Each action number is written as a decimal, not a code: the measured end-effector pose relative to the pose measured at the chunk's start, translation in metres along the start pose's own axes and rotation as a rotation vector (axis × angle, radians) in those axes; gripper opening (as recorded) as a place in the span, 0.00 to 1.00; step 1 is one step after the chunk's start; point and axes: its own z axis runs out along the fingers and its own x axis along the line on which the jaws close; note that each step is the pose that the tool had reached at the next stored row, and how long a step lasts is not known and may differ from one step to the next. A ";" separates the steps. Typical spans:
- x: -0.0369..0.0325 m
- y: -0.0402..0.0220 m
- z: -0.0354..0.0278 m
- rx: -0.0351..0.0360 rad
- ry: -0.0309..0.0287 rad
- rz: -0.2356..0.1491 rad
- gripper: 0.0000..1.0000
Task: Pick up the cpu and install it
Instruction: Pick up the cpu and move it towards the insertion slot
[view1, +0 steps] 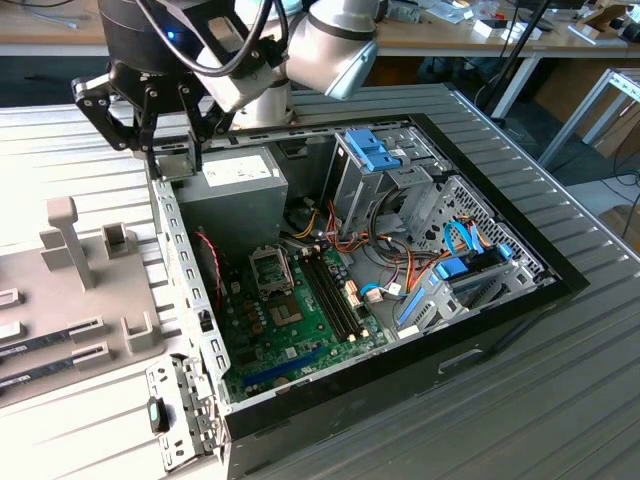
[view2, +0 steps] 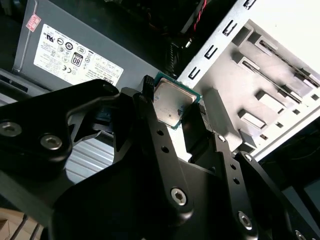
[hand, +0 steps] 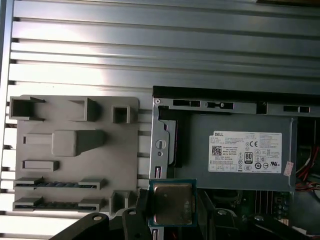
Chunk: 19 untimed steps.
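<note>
The cpu (view2: 172, 102) is a small square chip with a silvery top and a thin green rim. My gripper (view2: 173, 97) is shut on it, one black finger on each of two opposite edges. In the first wrist view the cpu (hand: 172, 202) hangs over the metal edge of the open computer case, between the grey fixture tray (hand: 75, 150) and the power supply (hand: 240, 150). In the exterior view my gripper (view1: 165, 150) hovers above the case's back corner on that view's left. The open socket (view1: 270, 270) lies lower on the green motherboard (view1: 300, 330).
The power supply (view1: 235, 185) sits right under the gripper. Drive cages with blue clips (view1: 380, 160) and loose cables fill the far side of the case. Two long memory sticks (hand: 55, 185) lie in the tray's slots. The case stands on a ribbed metal table (view1: 520, 400).
</note>
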 end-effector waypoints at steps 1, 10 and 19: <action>-0.0015 -0.0001 0.0000 0.0000 0.0000 0.000 0.47; -0.0176 -0.0009 0.0006 0.0000 0.0000 0.000 0.47; -0.0317 -0.0016 0.0011 0.0000 0.0001 0.000 0.47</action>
